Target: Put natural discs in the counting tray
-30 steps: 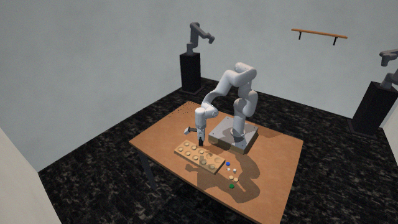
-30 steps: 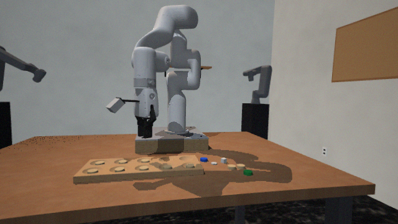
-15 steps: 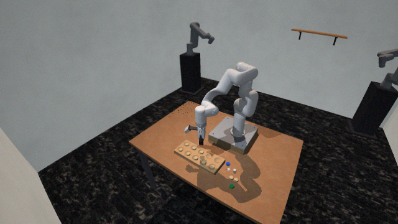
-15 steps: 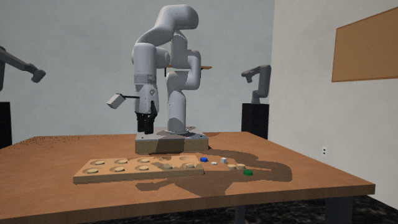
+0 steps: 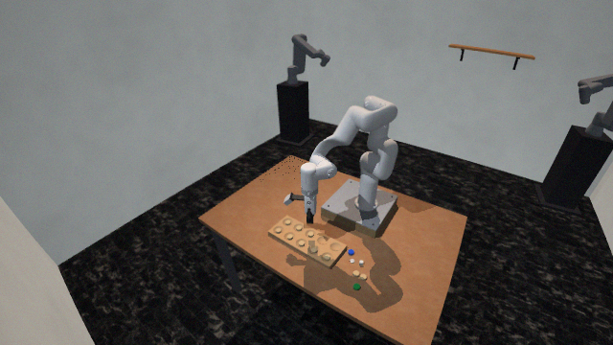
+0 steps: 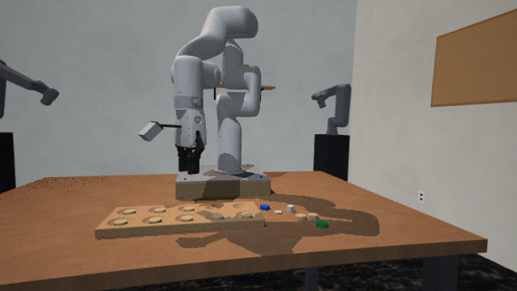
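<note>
Top and exterior show hand above tray.

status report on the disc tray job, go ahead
Gripper open, empty, raised above counting tray. Eight discs in pockets, two pockets bare. Two natural discs on the table beside it. Path unobstructed.

Tray pockets: ten; natural discs: eight in, two loose; coloured discs: two.

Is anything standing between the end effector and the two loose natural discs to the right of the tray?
Nothing visible blocks it. The end effector hangs empty above the tray, and the natural discs lie uncovered. A white cube, blue disc and green disc crowd nearby.
</note>
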